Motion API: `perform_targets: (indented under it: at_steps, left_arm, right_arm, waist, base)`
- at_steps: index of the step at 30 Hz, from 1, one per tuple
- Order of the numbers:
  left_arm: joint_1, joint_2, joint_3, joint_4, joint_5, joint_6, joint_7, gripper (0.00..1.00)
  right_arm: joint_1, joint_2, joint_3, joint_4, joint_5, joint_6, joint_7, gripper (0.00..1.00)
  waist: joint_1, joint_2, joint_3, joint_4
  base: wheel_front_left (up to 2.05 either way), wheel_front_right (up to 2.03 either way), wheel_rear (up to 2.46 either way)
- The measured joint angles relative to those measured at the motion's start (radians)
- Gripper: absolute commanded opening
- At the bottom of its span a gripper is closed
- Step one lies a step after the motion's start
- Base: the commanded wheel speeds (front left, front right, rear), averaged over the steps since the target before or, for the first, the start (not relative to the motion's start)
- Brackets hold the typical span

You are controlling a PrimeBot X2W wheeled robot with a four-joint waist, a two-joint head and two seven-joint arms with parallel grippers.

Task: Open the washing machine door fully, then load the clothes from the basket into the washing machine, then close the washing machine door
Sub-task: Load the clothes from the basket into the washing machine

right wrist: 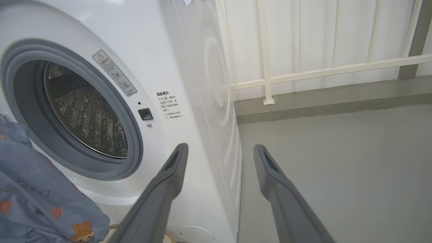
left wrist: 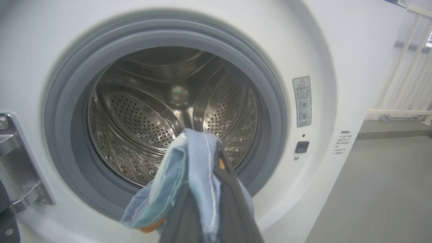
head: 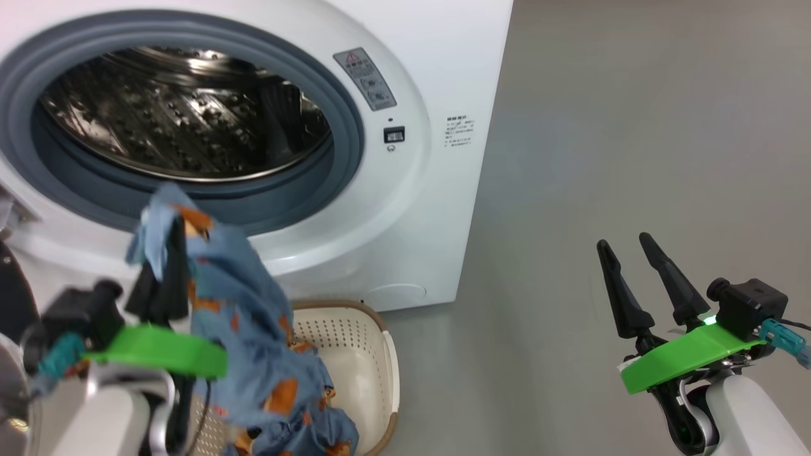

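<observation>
Fingers of left gripper (head: 172,244) were mostly wrapped in clothes (head: 253,323); basket (head: 364,358) half covered, cut by bottom edge; warning label (head: 365,79) print was too small to read

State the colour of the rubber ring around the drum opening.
Grey-blue gasket ring; left wrist view shows it best.

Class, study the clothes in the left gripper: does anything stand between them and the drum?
Nothing visible does. The clothes, pinched in the shut left gripper, hang just before the open drum, which looks empty.
</observation>
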Motion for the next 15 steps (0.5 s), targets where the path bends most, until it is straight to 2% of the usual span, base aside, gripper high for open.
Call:
perform_targets:
  at_steps: [5, 15]
  left_arm:
    - [-0.126, 0.005, 0.0, 0.084, 0.003, -0.031, 0.001, 0.0]
    - [-0.371, -0.006, 0.017, 0.41, -0.011, -0.104, 0.0, 0.0]
  right_arm:
    - [-0.002, -0.003, 0.005, -0.006, 0.0, 0.0, 0.0, 1.0]
    - [-0.053, 0.001, 0.004, -0.035, -0.007, 0.0, 0.0, 1.0]
  waist:
    - [0.0, 0.0, 0.039, -0.008]
    - [0.0, 0.0, 0.154, -0.043]
  base:
    - [0.0, 0.0, 0.0]
    - [0.0, 0.0, 0.0]
